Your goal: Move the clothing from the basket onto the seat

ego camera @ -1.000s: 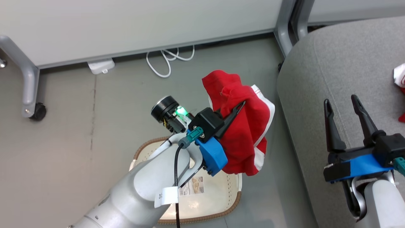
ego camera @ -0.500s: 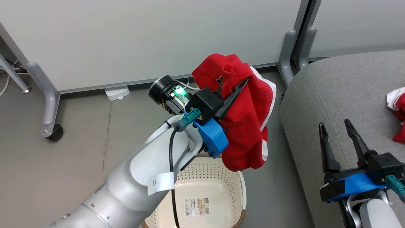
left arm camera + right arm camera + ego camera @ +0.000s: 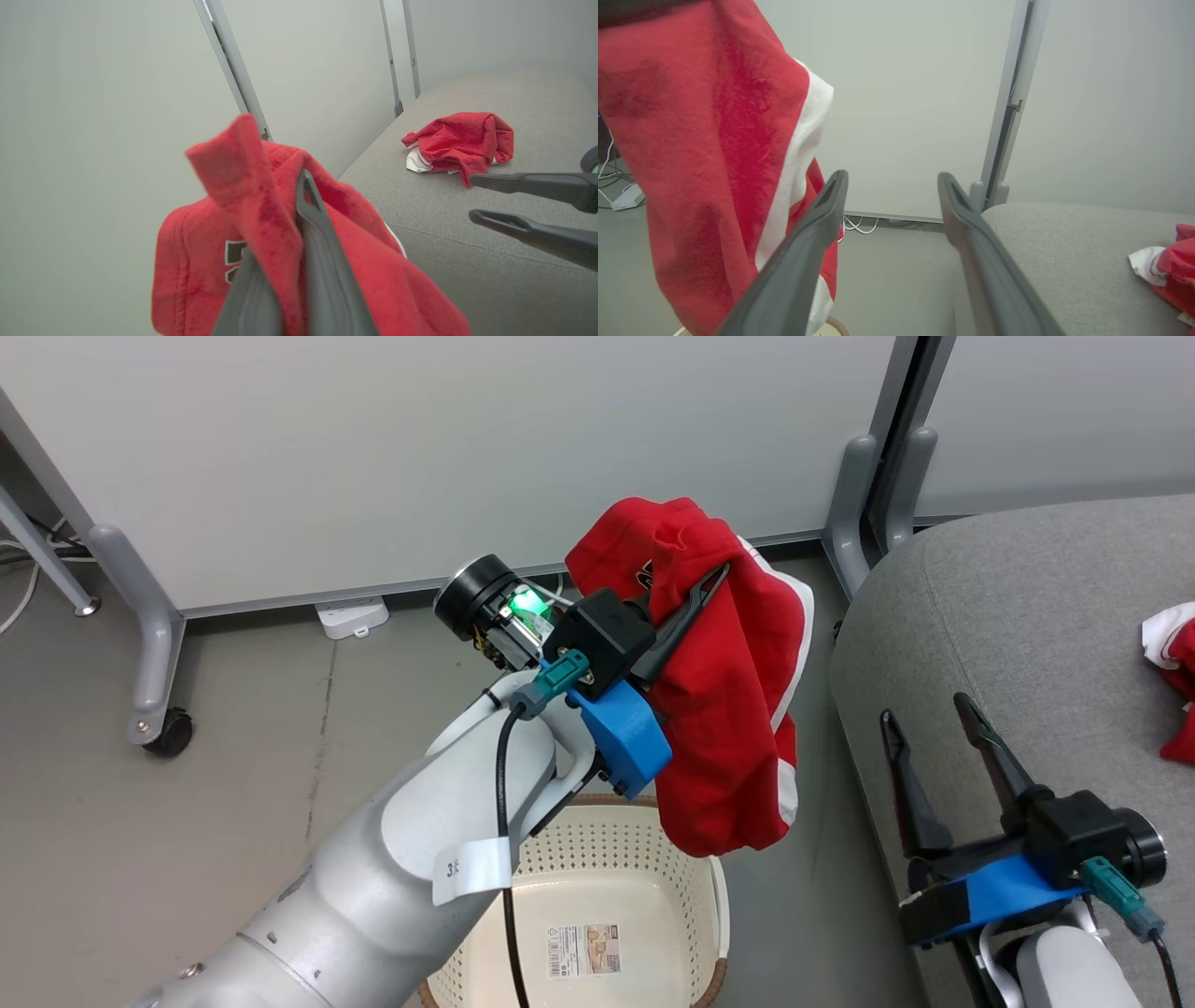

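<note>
Red fabric, a soft garment with white trim [image 3: 728, 709], hung pinched in the closed left gripper [image 3: 714, 577] above the cream perforated plastic basket [image 3: 616, 845], short of the grey upholstered seat [image 3: 1008, 616]. Its crumpled red twin [image 3: 460, 142] already lay there. The right gripper [image 3: 924, 709] stood spread, empty. Only this carry seemed left.

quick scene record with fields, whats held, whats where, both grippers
left gripper: shut on a red garment, held up above the basket
right gripper: open, holding nothing, by the seat's left edge
basket: no clothing in the visible part; label on its floor
seat: second red garment lying on it
left to do: held garment not yet on the seat
</note>
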### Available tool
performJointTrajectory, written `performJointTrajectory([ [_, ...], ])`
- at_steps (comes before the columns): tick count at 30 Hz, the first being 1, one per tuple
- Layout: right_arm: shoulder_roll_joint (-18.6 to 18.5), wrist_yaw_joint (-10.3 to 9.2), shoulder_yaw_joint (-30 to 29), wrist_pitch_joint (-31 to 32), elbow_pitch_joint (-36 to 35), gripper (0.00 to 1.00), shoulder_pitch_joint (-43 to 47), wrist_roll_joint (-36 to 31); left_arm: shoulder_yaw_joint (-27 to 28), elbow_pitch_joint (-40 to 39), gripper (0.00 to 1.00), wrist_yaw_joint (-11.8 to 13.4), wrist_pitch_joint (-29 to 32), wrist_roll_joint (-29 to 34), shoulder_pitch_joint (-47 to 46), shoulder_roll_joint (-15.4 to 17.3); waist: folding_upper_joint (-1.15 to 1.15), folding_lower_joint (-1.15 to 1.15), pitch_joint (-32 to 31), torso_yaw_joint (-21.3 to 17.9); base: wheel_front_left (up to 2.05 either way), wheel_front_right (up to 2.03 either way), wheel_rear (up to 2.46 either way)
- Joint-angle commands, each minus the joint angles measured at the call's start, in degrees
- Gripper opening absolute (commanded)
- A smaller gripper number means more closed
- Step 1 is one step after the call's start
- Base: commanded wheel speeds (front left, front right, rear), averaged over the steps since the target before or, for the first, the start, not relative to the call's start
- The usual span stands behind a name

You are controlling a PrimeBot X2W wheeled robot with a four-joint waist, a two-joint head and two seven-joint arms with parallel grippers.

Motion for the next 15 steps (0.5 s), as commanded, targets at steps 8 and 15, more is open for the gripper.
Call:
performJointTrajectory([
  [8,-1.1,0.01,7.7,-0.2,-1.4,1.00,-2.3,1.3,0.2,0.0,0.00,-0.2,-0.3,0.3,-0.4,0.1,0.00,0.00,0.5,0.1,0.00,0.00,0.00],
  [15,-2.8,0.01,14.9,-0.2,-0.4,1.00,-6.2,2.4,0.0,-0.2,0.00,-0.3,-0.3,0.6,-1.0,-0.3,0.00,0.00,1.4,0.5,0.00,0.00,0.00],
])
